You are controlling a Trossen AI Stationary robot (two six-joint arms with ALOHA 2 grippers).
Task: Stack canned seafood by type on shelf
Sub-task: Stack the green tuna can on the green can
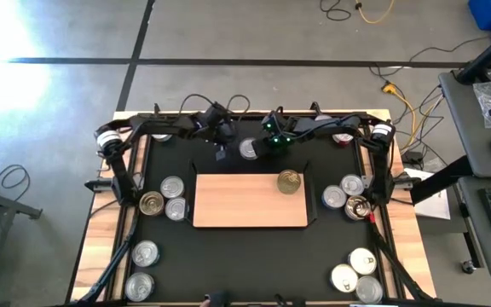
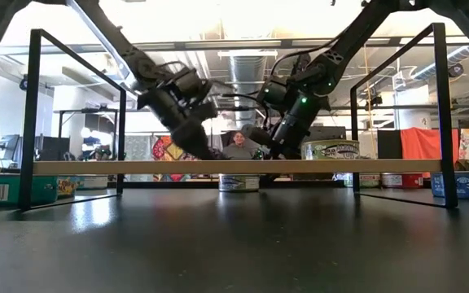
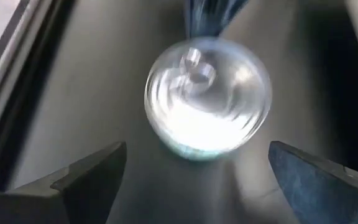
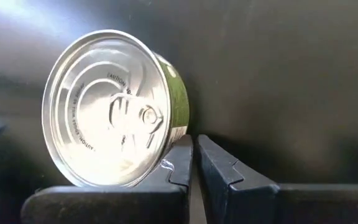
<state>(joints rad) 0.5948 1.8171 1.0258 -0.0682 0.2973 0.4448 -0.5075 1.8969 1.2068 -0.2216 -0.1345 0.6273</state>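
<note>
Closest to me in the right wrist view are my right gripper's (image 4: pixel 193 163) two dark fingers, pressed together with nothing between them; a silver-topped can with a green side (image 4: pixel 114 109) sits just beside them on the black mat (image 4: pixel 278 68), its rim touching the side of one finger.

In the left wrist view my left gripper (image 3: pixel 197 177) stands wide open, fingers on either side of a blurred silver can (image 3: pixel 207 96) that lies a little beyond the tips and is not yet held.

From the high view, I see the shelf (image 1: pixel 228 205) in the middle of the mat, with one gold-topped can (image 1: pixel 289 181) near its far right corner. Both grippers are just past the shelf's far edge: the left gripper (image 1: pixel 221 152) and the right gripper (image 1: pixel 263 148) flank a silver can (image 1: pixel 248 148) on the mat. Other cans sit in clusters at the mat's left edge (image 1: pixel 164 198), right edge (image 1: pixel 346 194), near left corner (image 1: pixel 141 268) and near right corner (image 1: pixel 356 273).

In the low view, the can on the shelf (image 2: pixel 330 149) rests on the board toward its right end, with both arms reaching down behind the shelf and another can (image 2: pixel 238 182) on the mat below the board.
</note>
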